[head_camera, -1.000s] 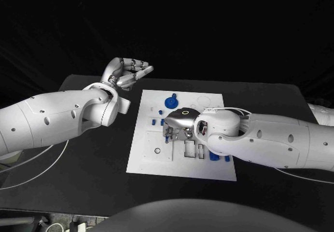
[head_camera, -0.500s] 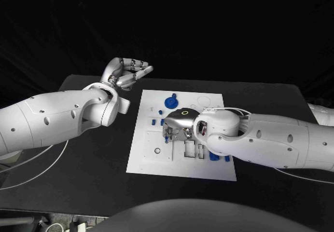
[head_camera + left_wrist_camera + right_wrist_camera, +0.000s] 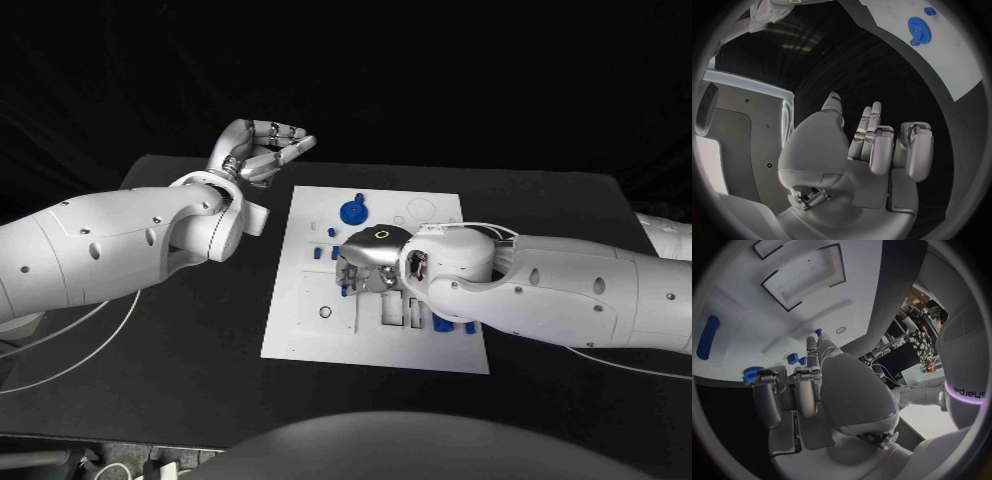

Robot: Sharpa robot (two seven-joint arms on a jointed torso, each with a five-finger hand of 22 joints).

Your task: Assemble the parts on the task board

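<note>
right hand [image 3: 372, 262] covers the task board [image 3: 310, 320] middle; can't tell whether it holds a part.

Black table [image 3: 173, 340], dark surround.
Black backdrop beyond the table's far edge; thin white cables [image 3: 87, 335] trail off its left edge.

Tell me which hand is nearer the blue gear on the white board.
Right. The right hand is over the task board, just below the blue gear in the head view. The left hand is raised off the board's far-left corner.
</note>
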